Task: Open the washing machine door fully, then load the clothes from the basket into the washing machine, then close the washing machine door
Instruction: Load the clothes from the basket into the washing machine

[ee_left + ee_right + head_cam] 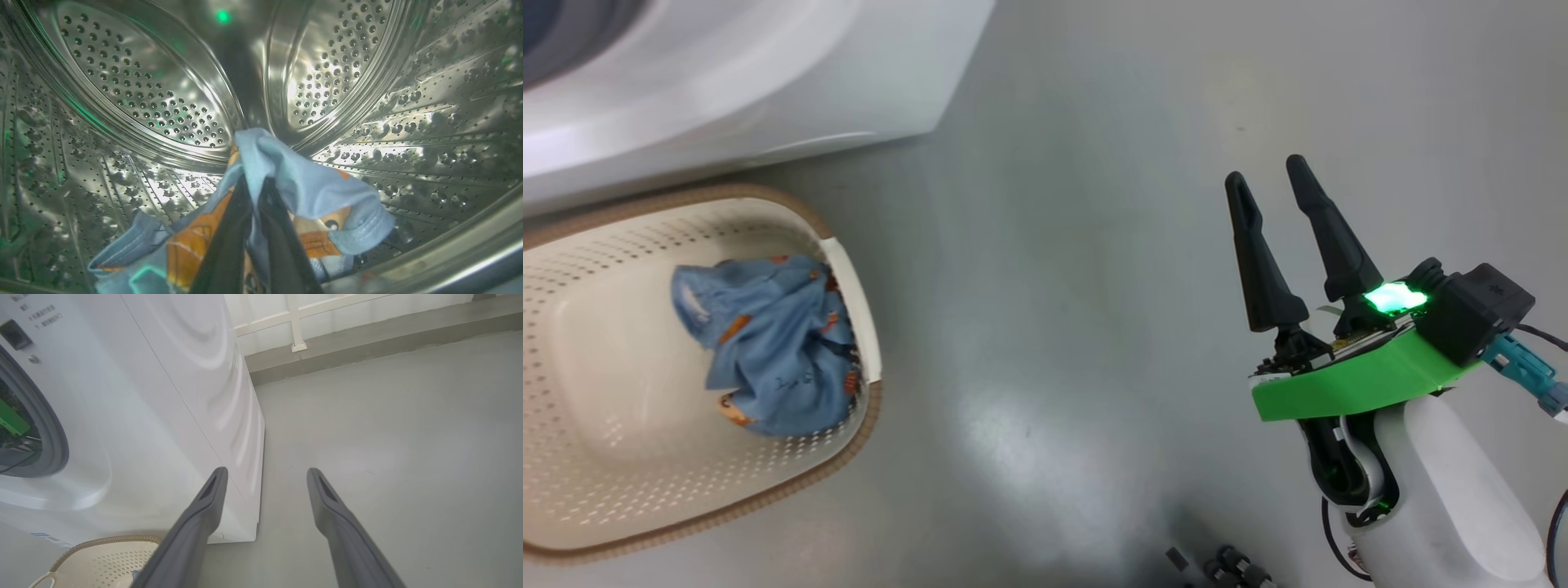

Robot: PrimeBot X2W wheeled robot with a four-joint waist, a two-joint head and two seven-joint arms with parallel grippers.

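Inside the perforated steel drum of the washing machine [367, 102], my left gripper [255, 183] is shut on a light blue garment [302, 183] with orange print, which hangs over the fingers. More of the clothes [768, 343] lie bunched at the right end of the cream basket [588, 474] on the floor. The white washing machine [727, 90] stands just behind the basket. My right gripper [1270, 175] hovers open and empty over bare floor, well right of the basket. The washing machine door is out of view.
In the right wrist view the machine's white side [184, 396] and its grey gasket [49, 428] are on the left, the basket rim [106, 543] below. Grey floor [388, 437] runs right to a low ledge with a white railing [294, 322].
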